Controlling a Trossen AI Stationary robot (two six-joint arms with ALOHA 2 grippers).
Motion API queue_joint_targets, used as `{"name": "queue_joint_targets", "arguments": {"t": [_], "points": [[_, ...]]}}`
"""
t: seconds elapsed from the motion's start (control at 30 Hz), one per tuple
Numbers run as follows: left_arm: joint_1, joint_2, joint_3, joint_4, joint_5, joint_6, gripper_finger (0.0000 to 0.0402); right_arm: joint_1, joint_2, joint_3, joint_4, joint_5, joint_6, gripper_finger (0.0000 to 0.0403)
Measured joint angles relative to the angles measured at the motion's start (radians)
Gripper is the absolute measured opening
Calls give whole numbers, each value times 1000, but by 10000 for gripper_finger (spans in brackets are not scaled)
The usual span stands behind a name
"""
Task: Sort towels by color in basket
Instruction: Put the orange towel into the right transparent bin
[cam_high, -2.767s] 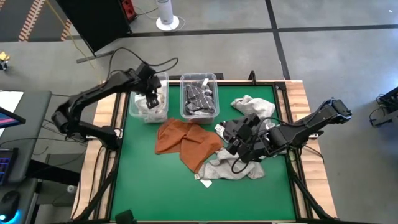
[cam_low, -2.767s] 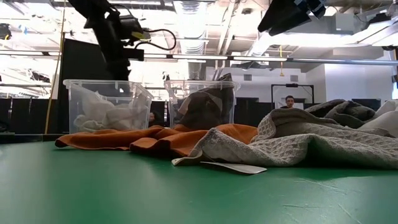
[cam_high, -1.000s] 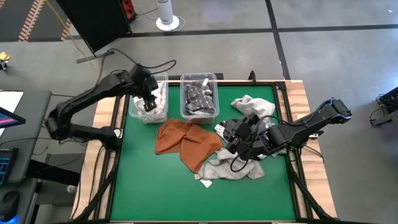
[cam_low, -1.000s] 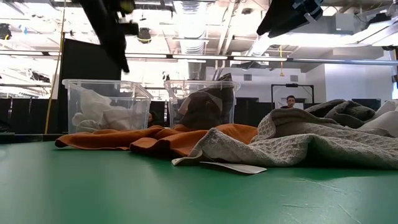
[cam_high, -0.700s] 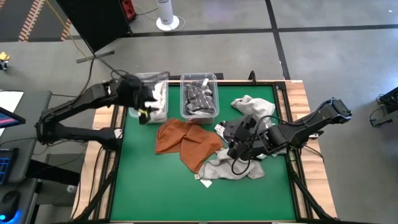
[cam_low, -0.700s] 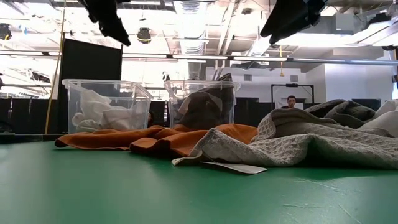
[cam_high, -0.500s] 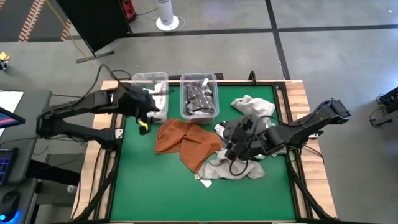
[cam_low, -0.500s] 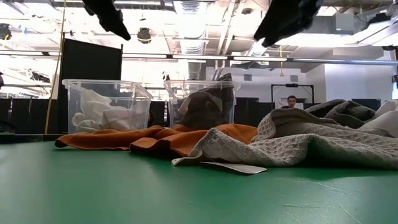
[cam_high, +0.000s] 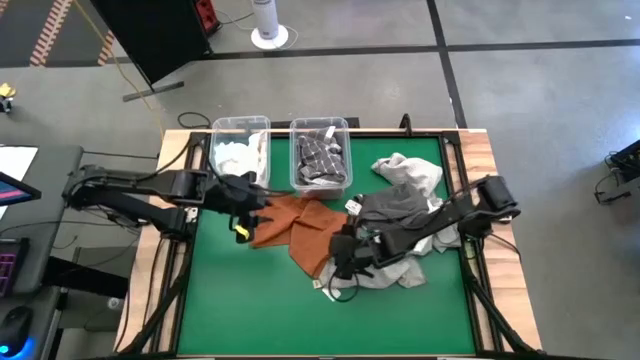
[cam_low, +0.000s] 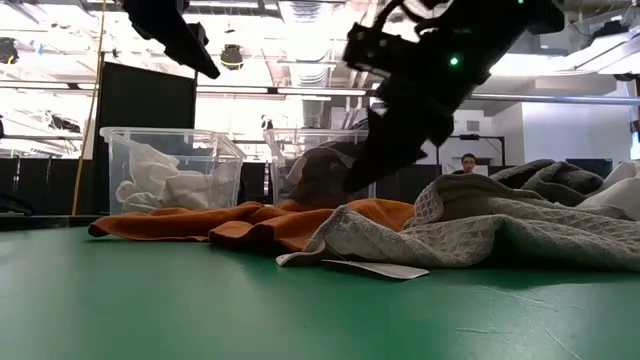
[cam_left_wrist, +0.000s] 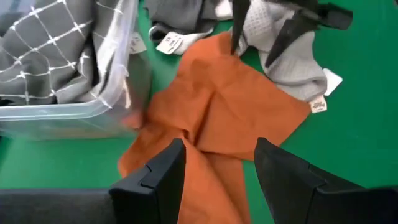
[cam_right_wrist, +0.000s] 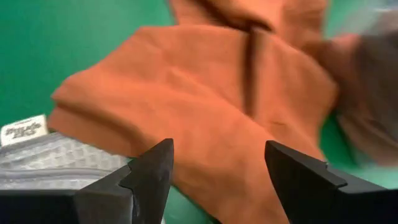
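**Q:** Claws first: where are they, and what has just changed?

**A:** Left claw (cam_high: 243, 207) is partly open and carries nothing. A moment ago it hung over the bin of white towels (cam_high: 238, 157); it has swung away from there, and that bin now lies just behind it. Directly in front of its fingers lies the rust-orange towel (cam_high: 300, 226), flat on the green table (cam_high: 230, 300).

**Q:** And the other one?

**A:** Right claw (cam_high: 345, 255) is also partly open and empty. It has slid across from the heap at its own side and now hovers over the near edge of the same orange towel, where that towel meets a light grey towel (cam_high: 385, 270).

**Q:** What sits further out?

**A:** Beyond the orange towel, a second bin (cam_high: 320, 155) holds grid-patterned grey towels. To the right claw's outer side, a dark grey towel (cam_high: 395, 208) and a whitish one (cam_high: 405, 170) are still piled loose.

**Q:** What does that mean for the sorting?

**A:** White and grid towels look binned. Both claws now converge on the orange towel, so it seems next, though neither touches it yet.
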Motion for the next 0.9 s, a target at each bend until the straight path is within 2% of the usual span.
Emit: {"name": "queue_joint_targets", "arguments": {"t": [0.2,0.37,0.53,0.63,0.83,0.9], "points": [[-77,0,-5,-51,-152,-38,183,-33,86,76,-5,-65,-82,281],[-139,0,-5,-85,-157,-94,183,-79,152,89,18,-206,-85,281],[-184,0,-5,-96,-165,-117,183,-84,186,91,32,-207,-120,267],[-192,0,-5,-96,-165,-122,183,-88,187,91,38,-208,-135,221],[-192,0,-5,-103,-184,-122,183,-99,187,90,33,-207,-150,43],[-192,0,-5,-110,-187,-122,183,-98,187,90,31,-208,-162,18]]}}
